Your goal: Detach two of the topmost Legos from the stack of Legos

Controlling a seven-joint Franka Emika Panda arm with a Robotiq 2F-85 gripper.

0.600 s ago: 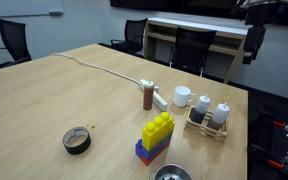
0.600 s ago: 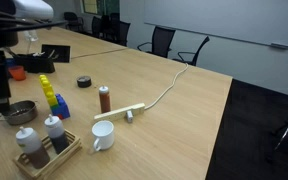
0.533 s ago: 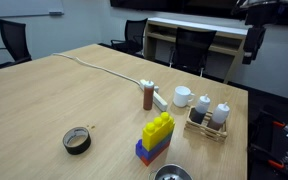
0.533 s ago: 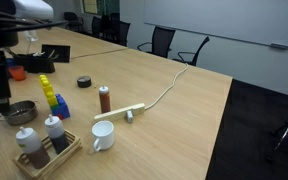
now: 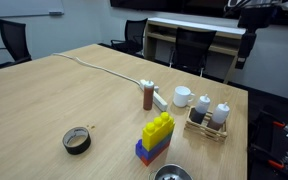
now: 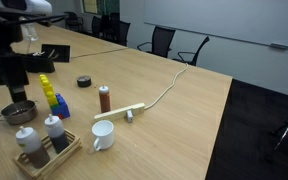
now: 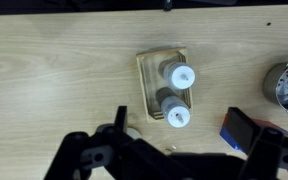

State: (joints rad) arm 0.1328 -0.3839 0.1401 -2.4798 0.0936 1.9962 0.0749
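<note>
Lego stack [image 5: 156, 137], yellow over blue, upright near worktop edge beside bowl [image 5: 171, 173]. Pincer [image 7: 174, 158] empty, spread wide, high above bottle tray [image 7: 164, 88], likely readying to straddle top bricks. No brick detached yet.

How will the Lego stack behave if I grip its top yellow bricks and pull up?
The Lego stack looks rigid, light plastic, so it will probably lift whole rather than separate, since nothing holds its blue base down. It stands tall and narrow, so a sideways push would likely tip it. The yellow bricks look smooth, possibly slippery.
</note>
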